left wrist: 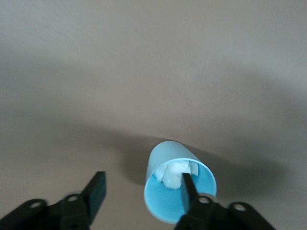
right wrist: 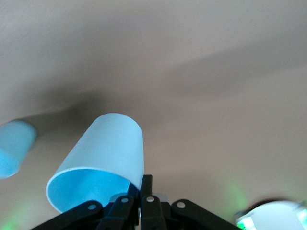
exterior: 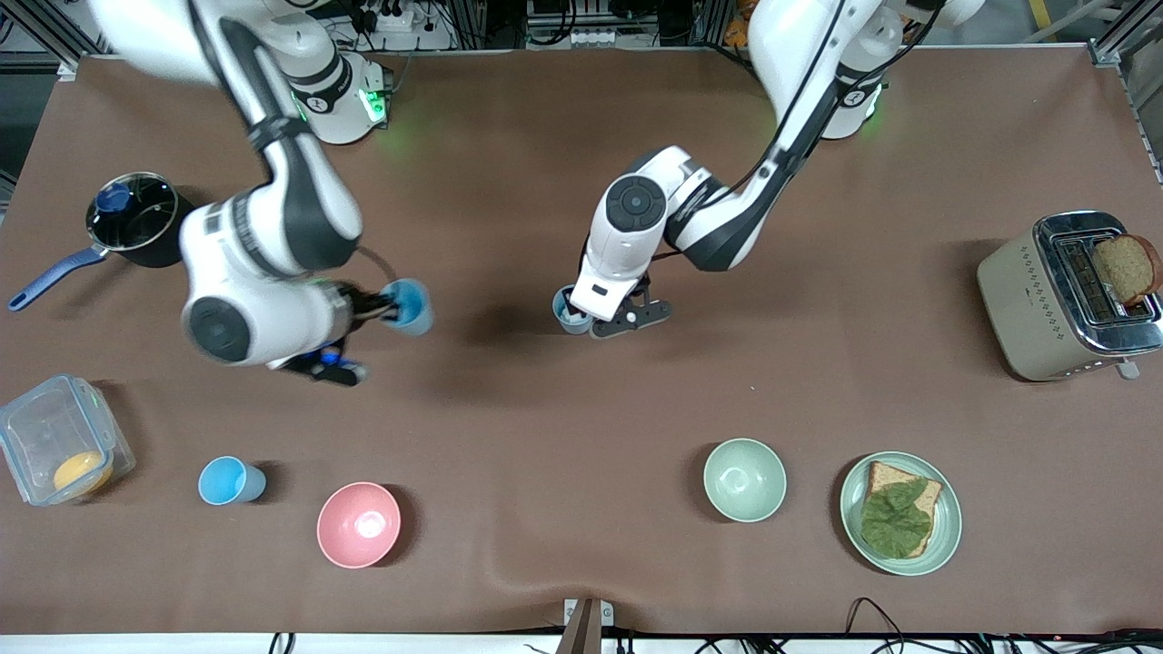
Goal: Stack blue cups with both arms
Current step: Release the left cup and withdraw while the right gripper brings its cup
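Observation:
My right gripper [exterior: 386, 309] is shut on the rim of a bright sky-blue cup [exterior: 409, 305] and holds it tilted above the table; in the right wrist view its fingers [right wrist: 146, 184] pinch the cup's wall [right wrist: 103, 153]. A paler grey-blue cup [exterior: 569, 313] stands on the table under my left gripper [exterior: 591, 318]. In the left wrist view that gripper [left wrist: 141, 181] is open, with both fingers above the cup [left wrist: 168, 163]. A third blue cup [exterior: 232, 480] stands nearer the front camera, toward the right arm's end.
A black pot [exterior: 136, 222] with a blue handle and a clear container [exterior: 54, 445] stand at the right arm's end. A pink bowl [exterior: 358, 524], a pale green bowl [exterior: 744, 479] and a plate [exterior: 945, 522] with bread lie near the front edge. A toaster [exterior: 1027, 300] stands at the left arm's end.

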Motion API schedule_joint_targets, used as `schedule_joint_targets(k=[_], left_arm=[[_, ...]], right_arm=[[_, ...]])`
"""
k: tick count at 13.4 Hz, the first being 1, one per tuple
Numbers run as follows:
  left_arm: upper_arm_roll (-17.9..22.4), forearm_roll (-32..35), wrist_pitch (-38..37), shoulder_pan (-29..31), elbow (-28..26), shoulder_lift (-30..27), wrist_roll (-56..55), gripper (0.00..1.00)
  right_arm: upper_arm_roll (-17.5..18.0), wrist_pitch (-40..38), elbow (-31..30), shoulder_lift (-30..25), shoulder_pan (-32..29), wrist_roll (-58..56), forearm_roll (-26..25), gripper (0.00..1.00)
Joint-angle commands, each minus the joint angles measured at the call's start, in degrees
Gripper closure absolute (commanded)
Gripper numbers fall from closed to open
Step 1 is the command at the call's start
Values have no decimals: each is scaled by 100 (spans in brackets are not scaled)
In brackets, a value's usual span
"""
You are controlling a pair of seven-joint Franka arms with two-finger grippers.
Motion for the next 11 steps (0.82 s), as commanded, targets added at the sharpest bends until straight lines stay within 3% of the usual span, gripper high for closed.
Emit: schedule_joint_targets(k=[1, 3, 6, 11], left_arm=[[26, 249, -1122, 379, 151, -926, -13, 0], [26, 329, -1658, 835, 151, -1489, 555, 0], [9, 329, -2178, 1792, 151, -2280, 1531, 0], [8, 241, -2970, 3392, 151, -3037, 4122, 0]], right_arm=[[-55, 103, -149, -206, 508, 1026, 733, 100], [-55, 400, -26, -180, 965, 1738, 1016, 100], [-64, 1155, -16, -75, 1616, 2346, 1044, 100], [-64, 1799, 19, 321, 1951, 2410, 1026, 100]])
